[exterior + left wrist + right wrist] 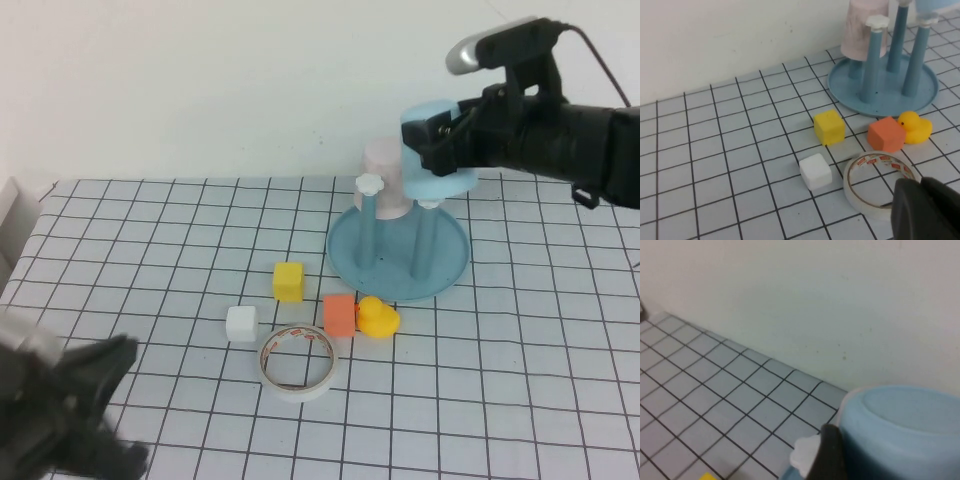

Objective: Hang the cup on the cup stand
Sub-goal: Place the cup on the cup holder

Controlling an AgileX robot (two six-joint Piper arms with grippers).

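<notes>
Right hand (438, 135) up at the back right, pinching the cup (440, 150) by its wall, cup inverted, base up, mouth down, held above the stand (400, 262), apparently over the right-side peg (428, 205); inverted probably so the mouth can drop over a peg cap. Cannot tell if cup is already touching the cap. Pink cup (385, 180) already upside down on a rear peg, front-left peg (369, 186) bare with white flower cap. Left hand (85, 400) up at the near-left corner, well apart from the stand, likely parked; shut and empty. Clutter on tabletop (150, 250) just in front of the stand, clear of the drop path: yellow cube (288, 281), orange cube (339, 315), white cube (241, 323), duck (377, 318), tape roll (298, 362). Count: two cups, one stand, three cubes, one duck, one tape roll; three pegs seen in left wrist view.
</notes>
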